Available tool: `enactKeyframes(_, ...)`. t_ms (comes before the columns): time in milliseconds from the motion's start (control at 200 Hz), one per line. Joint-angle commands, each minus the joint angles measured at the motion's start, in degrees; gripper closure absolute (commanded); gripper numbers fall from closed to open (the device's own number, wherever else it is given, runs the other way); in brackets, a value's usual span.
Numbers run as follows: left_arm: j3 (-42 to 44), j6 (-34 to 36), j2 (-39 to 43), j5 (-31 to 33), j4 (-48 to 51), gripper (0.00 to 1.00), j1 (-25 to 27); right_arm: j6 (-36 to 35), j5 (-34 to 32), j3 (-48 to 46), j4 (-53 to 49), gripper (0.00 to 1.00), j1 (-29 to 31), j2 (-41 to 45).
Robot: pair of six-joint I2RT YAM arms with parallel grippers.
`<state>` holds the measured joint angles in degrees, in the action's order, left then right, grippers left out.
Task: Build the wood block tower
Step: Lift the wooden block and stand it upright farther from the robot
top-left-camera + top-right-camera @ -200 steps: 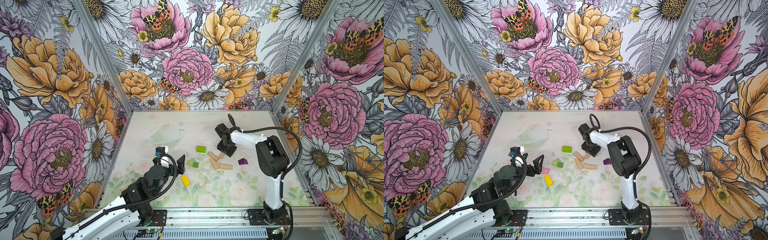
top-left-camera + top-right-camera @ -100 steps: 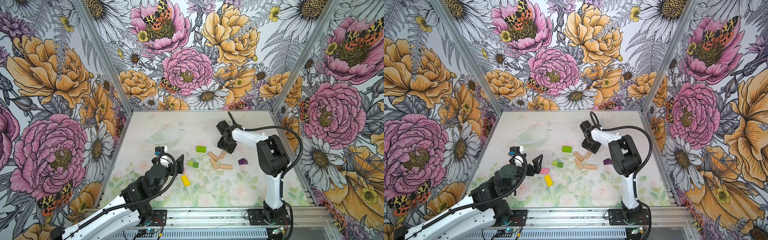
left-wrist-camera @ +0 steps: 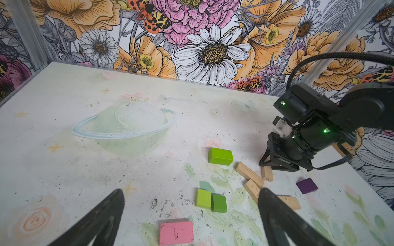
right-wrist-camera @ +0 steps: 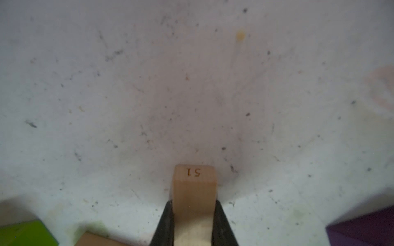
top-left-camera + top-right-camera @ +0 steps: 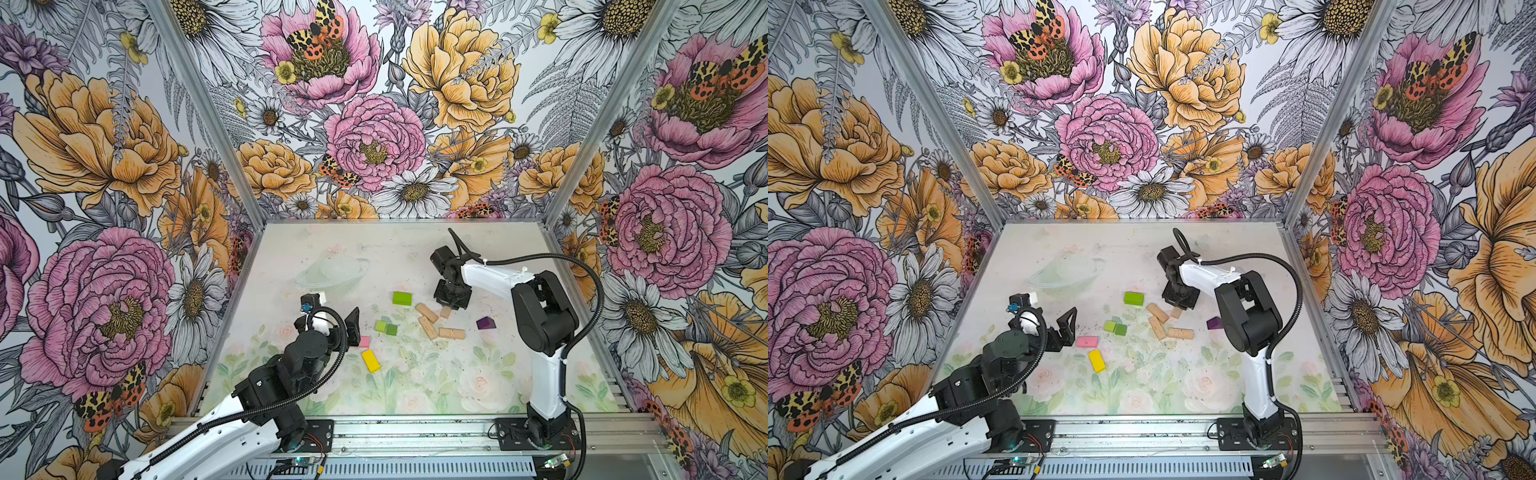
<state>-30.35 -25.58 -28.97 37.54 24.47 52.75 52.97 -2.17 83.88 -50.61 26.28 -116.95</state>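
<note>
**Pale painted table: right claw clamped on a tan block**

Walled in by big printed flowers, the table point(image 5: 332, 249) carries scattered blocks. Since a second ago the right claw point(image 5: 446, 308) has gone from part-open to tight on one end of a tan block point(image 4: 195, 185), stamped 51, low over the table. Three more tan blocks point(image 5: 428, 327) lie close beside it. A lime brick point(image 5: 402, 298) sits to their left in both top views and a purple piece point(image 5: 485, 323) to their right. Two green cubes point(image 5: 380, 326) touch side by side. A pink block point(image 5: 364, 341) and a yellow block point(image 5: 370, 360) lie nearer the left claw point(image 3: 191, 190), which hangs spread wide, holding nothing, as before.
</note>
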Motion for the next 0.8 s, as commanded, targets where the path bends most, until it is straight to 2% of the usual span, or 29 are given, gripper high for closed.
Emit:
enactKeyframes(0,-1.56,-1.56,0.20,0.87,1.07,0.01,0.16,-5.46,-0.46,2.72,-0.84,0.84,-1.29,-1.61)
enactKeyframes(275,-2.65,-1.53,-3.70,0.90,-0.70,0.01,0.14,-16.30,-3.06,9.03,-3.17,0.83,-4.45,-2.97)
enactKeyframes(480,-2.53,1.56,-7.00,-4.67,-6.89,0.01,0.26,-24.36,-4.77,16.04,-5.26,0.82,-4.81,-7.06)
enactKeyframes(796,-2.00,4.35,-8.48,-10.45,-14.30,0.01,0.76,-29.49,-4.96,22.04,-7.75,0.78,-5.21,-12.34)
